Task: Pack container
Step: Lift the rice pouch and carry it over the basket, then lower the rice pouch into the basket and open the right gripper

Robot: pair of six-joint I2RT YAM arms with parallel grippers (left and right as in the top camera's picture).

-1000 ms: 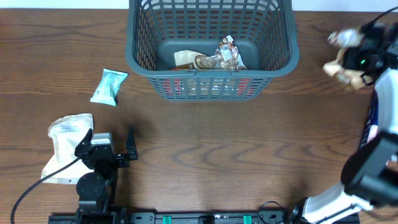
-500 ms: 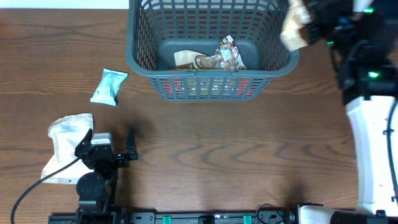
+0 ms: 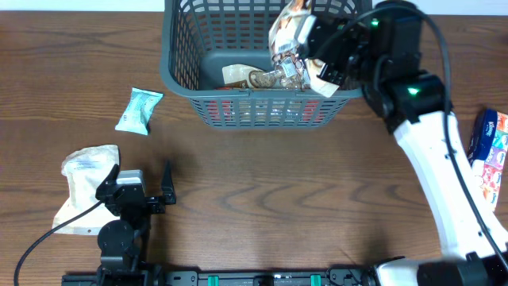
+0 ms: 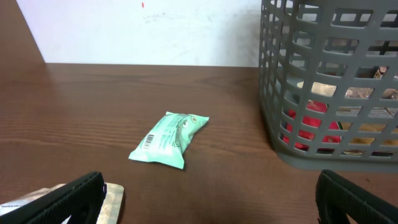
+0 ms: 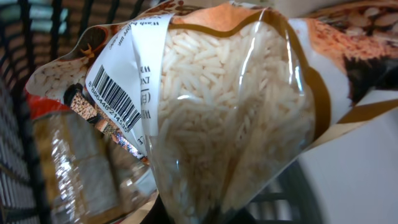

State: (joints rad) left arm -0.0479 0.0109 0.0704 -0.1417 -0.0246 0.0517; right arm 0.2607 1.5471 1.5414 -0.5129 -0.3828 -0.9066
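Now: the right gripper (image 3: pixel 316 49) is clamped shut on a rice packet (image 3: pixel 290 32) and hangs over the right half of the container (image 3: pixel 170 73). The right wrist view is filled by the packet (image 5: pixel 230 112): clear window of white grains, barcode panel on its left, dark basket lattice behind. The jaw tips just show at the bottom edge there.

Change over the last second: the right arm carried the packet in from the table's 3 o'clock edge, past the basket's right rim, to its present spot above the basket floor. The left gripper (image 3: pixel 139 175) has not moved; it sits at 7 o'clock, jaws spread wide, empty.

Judgement: transport is still under way and the release comes after it. The packet looks mostly inside the rim, its lower corner overlapping the front edge, so a drop should land it on the packets already lying on the floor (image 3: pixel 262 78).

Orientation: the container sits at 12 o'clock, mouth up, far rim cut off by the frame, long axis running 9 to 3. The packet's long axis runs roughly 11 to 5.

Left on the table: a mint-green packet (image 3: pixel 139 110) at 9 o'clock of the basket, apart from it; a white pouch (image 3: pixel 83 179) beside the left gripper; a tissue pack (image 3: pixel 492 147) at the 3 o'clock edge.
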